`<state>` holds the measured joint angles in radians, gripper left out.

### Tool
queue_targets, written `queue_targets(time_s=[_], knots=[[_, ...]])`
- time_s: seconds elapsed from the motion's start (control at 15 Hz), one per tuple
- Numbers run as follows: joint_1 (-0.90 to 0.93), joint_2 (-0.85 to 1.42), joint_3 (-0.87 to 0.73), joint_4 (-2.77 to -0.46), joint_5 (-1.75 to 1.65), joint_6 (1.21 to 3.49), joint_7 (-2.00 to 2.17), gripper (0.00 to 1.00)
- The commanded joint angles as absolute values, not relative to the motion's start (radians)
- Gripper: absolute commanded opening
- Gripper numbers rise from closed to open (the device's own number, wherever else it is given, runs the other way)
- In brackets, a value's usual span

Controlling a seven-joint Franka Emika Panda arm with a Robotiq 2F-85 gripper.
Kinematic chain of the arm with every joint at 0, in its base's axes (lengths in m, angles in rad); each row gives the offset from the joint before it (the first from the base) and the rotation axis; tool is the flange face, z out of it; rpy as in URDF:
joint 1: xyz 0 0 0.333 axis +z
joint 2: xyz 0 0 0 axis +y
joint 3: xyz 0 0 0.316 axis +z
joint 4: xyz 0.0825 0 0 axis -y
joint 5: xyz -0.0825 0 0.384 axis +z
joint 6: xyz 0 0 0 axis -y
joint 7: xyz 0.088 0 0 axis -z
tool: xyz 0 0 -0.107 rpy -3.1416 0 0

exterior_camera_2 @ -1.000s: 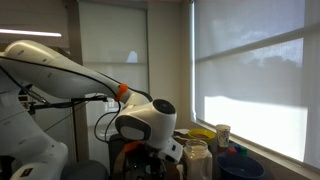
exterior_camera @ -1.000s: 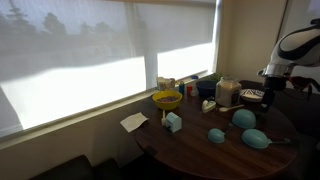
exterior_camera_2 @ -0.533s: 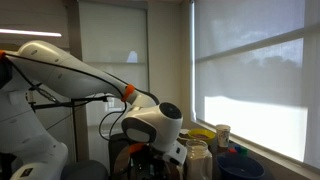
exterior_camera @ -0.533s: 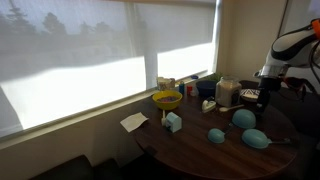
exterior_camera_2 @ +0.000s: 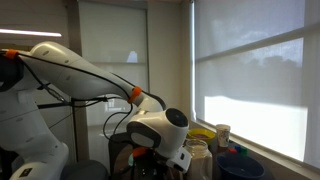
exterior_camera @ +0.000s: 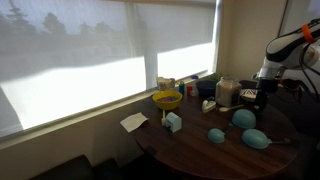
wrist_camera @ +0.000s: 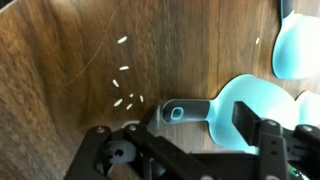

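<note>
On a dark wooden table (exterior_camera: pixel 190 152) beneath a shaded window, both exterior views show the white arm (exterior_camera: pixel 285 42) bent over a spread of teal ware, a yellow bowl (exterior_camera: pixel 167 99) and a jar (exterior_camera: pixel 227 92). Neither view shows the fingertips. Only the wrist view does: the gripper (wrist_camera: pixel 185 150) hangs over a teal scoop (wrist_camera: pixel 245 100) whose grey handle (wrist_camera: pixel 185 112) points to nine o'clock. White grains (wrist_camera: pixel 125 90) lie scattered at ten o'clock of that handle, and a second teal piece (wrist_camera: pixel 298 50) sits at one o'clock. The jaws stand wide, one on each side of the scoop, gripping nothing; whether a finger brushes the scoop's bowl cannot be told. Against the frame a second earlier, the wrist housing (exterior_camera_2: pixel 162 130) has shifted toward four o'clock in an exterior view, and the arm's upper links have swung over.
</note>
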<state>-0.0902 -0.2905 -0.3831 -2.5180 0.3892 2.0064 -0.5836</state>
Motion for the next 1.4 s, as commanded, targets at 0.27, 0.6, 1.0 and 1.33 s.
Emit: queue_targets(time_s=[0.27,0.6,1.0,1.33], knots=[[-0.128,-0.221,-0.377,-2.47,0.444,1.968,-0.643,0.19],[-0.143,-0.217,-0.377,-2.455,0.482,1.955,-0.67,0.0],[-0.144,-0.251,-0.37,-2.455,0.542,1.95,-0.742,0.03],[-0.148,-0.326,-0.349,-2.449,0.503,1.941,-0.749,0.03]])
